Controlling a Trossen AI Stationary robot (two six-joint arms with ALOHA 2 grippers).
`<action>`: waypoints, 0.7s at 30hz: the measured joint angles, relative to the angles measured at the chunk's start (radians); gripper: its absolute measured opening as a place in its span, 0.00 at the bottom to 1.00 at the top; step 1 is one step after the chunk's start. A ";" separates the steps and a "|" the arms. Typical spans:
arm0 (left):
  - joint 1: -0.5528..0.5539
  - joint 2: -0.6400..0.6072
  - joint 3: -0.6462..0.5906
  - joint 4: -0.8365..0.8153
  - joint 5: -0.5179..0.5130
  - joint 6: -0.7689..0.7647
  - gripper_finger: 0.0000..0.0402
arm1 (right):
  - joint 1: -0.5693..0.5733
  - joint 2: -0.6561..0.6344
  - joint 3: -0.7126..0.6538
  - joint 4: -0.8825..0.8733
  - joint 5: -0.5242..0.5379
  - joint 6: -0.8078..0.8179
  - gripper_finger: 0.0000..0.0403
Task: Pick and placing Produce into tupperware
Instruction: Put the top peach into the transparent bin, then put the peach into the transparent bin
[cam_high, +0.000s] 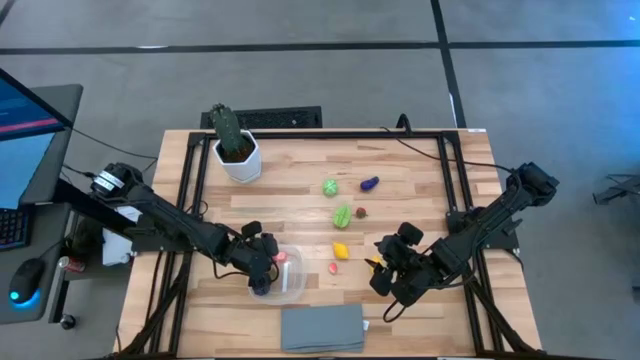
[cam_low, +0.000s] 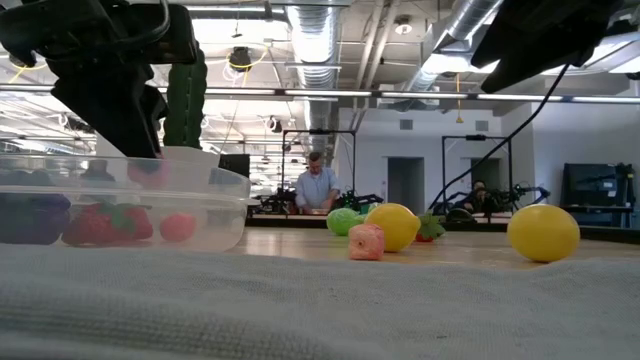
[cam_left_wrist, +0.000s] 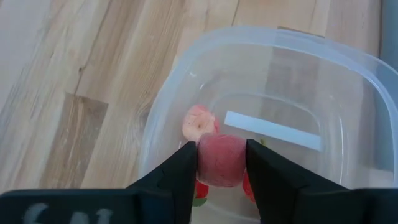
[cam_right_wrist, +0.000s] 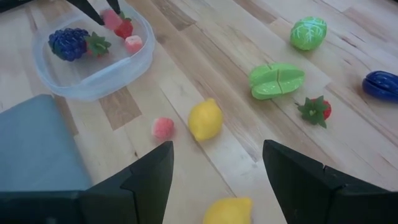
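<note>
Pink produce (cam_left_wrist: 221, 160) inside tupperware (cam_left_wrist: 348, 68) rim

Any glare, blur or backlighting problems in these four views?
Low view: the grey cloth fills the foreground out of focus, and bright ceiling lights leave both arms as dark silhouettes. Left wrist view: the tupperware wall looks milky, softening the produce behind the pink piece between the left gripper fingers. High and right wrist views: evenly lit, no harsh shadows.

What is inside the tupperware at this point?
The tupperware holds purple grapes, a strawberry and a pink piece. The left gripper, pinching another pink piece, hides the rest.
</note>
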 joint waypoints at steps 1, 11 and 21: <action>0.000 0.000 0.000 0.000 0.000 -0.001 0.34 | 0.000 0.000 0.000 0.000 -0.004 0.000 0.67; 0.000 -0.002 0.000 0.050 -0.005 -0.004 0.43 | 0.000 0.000 0.000 0.003 -0.029 0.000 0.67; -0.039 -0.161 0.000 0.211 -0.108 0.062 0.43 | 0.007 0.000 0.000 0.100 -0.089 -0.108 0.67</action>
